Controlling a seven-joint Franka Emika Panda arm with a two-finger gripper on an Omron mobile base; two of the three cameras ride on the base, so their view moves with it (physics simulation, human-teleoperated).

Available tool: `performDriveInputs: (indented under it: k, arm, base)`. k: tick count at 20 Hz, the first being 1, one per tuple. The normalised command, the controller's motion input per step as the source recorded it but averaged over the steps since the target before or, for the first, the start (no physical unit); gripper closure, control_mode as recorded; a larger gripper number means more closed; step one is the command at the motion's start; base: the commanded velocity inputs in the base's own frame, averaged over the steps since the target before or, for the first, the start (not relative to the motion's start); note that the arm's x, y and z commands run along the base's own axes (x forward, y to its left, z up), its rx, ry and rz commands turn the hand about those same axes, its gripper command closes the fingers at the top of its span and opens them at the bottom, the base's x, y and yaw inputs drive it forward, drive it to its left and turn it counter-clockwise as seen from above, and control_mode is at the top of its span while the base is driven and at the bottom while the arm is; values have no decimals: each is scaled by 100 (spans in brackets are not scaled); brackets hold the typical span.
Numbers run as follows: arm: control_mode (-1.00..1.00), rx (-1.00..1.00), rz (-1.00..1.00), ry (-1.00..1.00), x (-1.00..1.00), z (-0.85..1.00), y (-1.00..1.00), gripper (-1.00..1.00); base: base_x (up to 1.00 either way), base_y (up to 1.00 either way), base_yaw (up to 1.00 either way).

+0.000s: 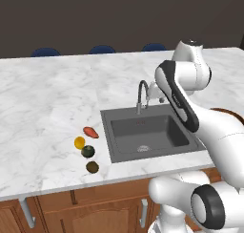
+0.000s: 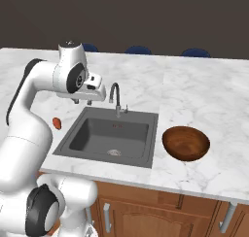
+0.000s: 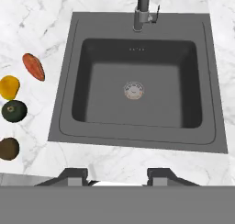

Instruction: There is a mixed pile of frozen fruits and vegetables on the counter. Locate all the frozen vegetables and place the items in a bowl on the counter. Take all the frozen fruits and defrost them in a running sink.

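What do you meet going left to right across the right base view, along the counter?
Red-orange piece → sink with its faucet behind the basin → wooden bowl.

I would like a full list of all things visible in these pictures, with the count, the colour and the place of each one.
counter: one, white marble with grey veins, over brown wooden cabinet fronts
sink: one, dark grey, recessed in the counter, nothing in it
faucet: one, dark metal, curved, behind the sink
elongated piece: one, red-orange, on the counter left of the sink
yellow-orange ball: one, beside the elongated piece
dark green ball: one, nearer the counter edge
olive-brown ball: one, nearest the counter edge
bowl: one, dark reddish-brown wood, empty, right of the sink
chairs: three, dark blue, behind the counter
gripper: one, high above the near side of the sink, holding nothing
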Motion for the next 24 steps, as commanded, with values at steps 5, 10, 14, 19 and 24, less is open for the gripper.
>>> performDriveInputs:
  k: [5,10,14,19,24]
  arm:
    - [-100,0,2,0,-17,0,24,-100]
    - [-100,-1,0,-1,-29,-5,53,-100]
    - [-100,0,12,0,43,-3,28,-100]
    - [-100,0,15,5,44,-16,38,-100]
    - [-100,0,16,8,13,-16,43,-100]
  base:
    - [0,0,0]
    - [0,0,0]
    - [0,0,0]
    - [0,0,0]
    - [0,0,0]
